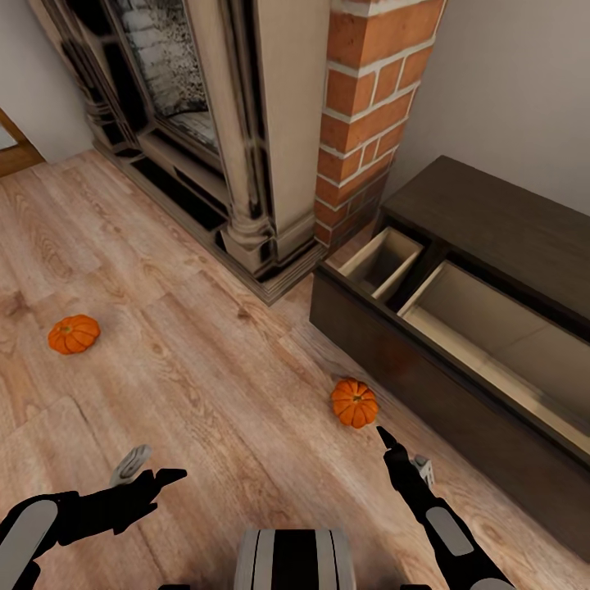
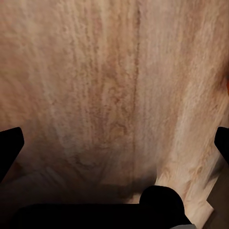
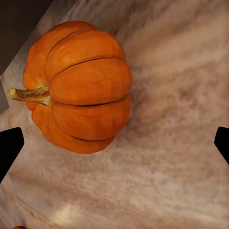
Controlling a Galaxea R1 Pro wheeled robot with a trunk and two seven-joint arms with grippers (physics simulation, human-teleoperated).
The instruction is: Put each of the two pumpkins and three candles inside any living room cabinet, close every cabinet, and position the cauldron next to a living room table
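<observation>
Orange against pale plank floor [image 1: 205,385]: the near pumpkin [image 1: 354,402] lies at about one o'clock from my trunk, just beside the dark front of the cabinet [image 1: 492,213], whose two pale-lined drawers stand pulled open; my right gripper [image 1: 393,453] hangs just short of that pumpkin, at its five o'clock in the head view, pointing toward it; through my right wrist camera the same pumpkin [image 3: 78,86] sits on the floor ahead of my fingertips [image 3: 9,148], not between them, stem lying sideways, and my right jaws are spread wide with nothing in them; the second pumpkin [image 1: 74,334] rests at ten o'clock, well apart from both arms; my left gripper [image 1: 156,475] hovers low at seven o'clock over bare planks, its jaws parted and holding nothing, fingertips [image 2: 10,145] dark at the edges of the left wrist view; the brick fireplace [image 1: 369,106] rises at twelve.
</observation>
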